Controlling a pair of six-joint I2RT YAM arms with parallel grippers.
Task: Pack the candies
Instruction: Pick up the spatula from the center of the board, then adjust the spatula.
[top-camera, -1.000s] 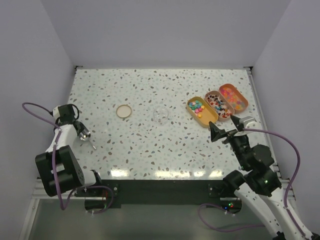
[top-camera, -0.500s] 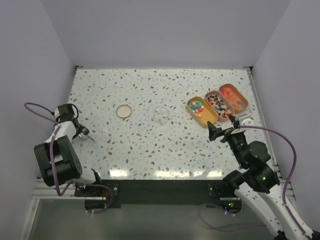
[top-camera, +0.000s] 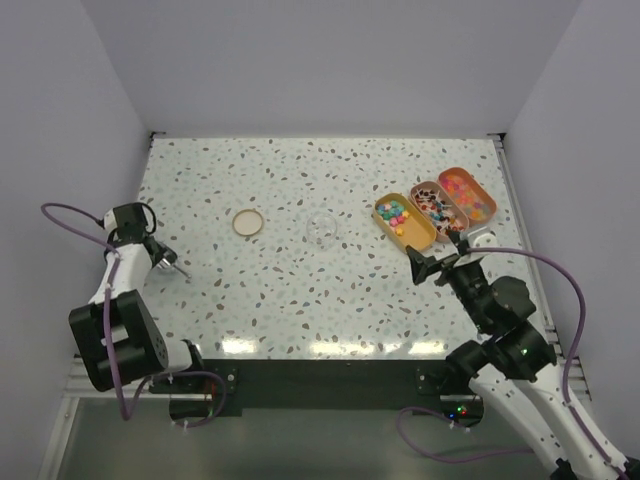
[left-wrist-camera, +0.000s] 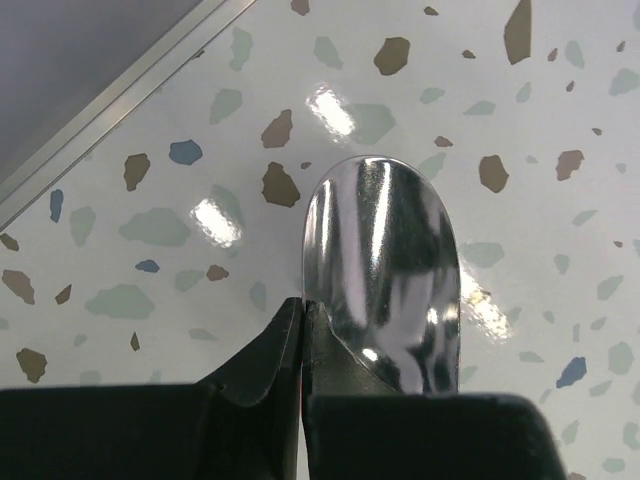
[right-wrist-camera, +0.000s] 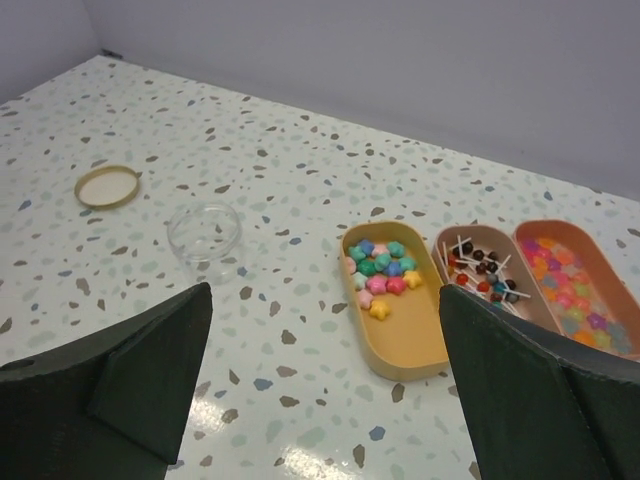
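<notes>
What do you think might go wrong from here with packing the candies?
The spoon sits off-centre in the shut left tool; it may twist while scooping. The clear jar stands unheld, so the spoon might tip it. The open right tool hovers near the yellow tray and may nudge it.

The top external camera sits high above and behind both arms, looking steeply down from far off on the whole white speckled terrazzo table (top-camera: 300, 180). The left wrist camera looks down past the left gripper (left-wrist-camera: 303, 310) from very near. Its view takes in the shiny metal spoon (left-wrist-camera: 385, 270), whose bowl juts out from the pinched-together fingers, and a wide patch of tabletop. The right wrist camera looks forward and slightly down between the wide-spread fingers of the right gripper (right-wrist-camera: 325, 330), from a middle distance. With the overhead view it shares the clear round jar (right-wrist-camera: 204, 238) ahead-left of that gripper, the flat round tan lid (right-wrist-camera: 107, 186) farther left, and the yellow oval tray (right-wrist-camera: 400, 365) just ahead.
</notes>
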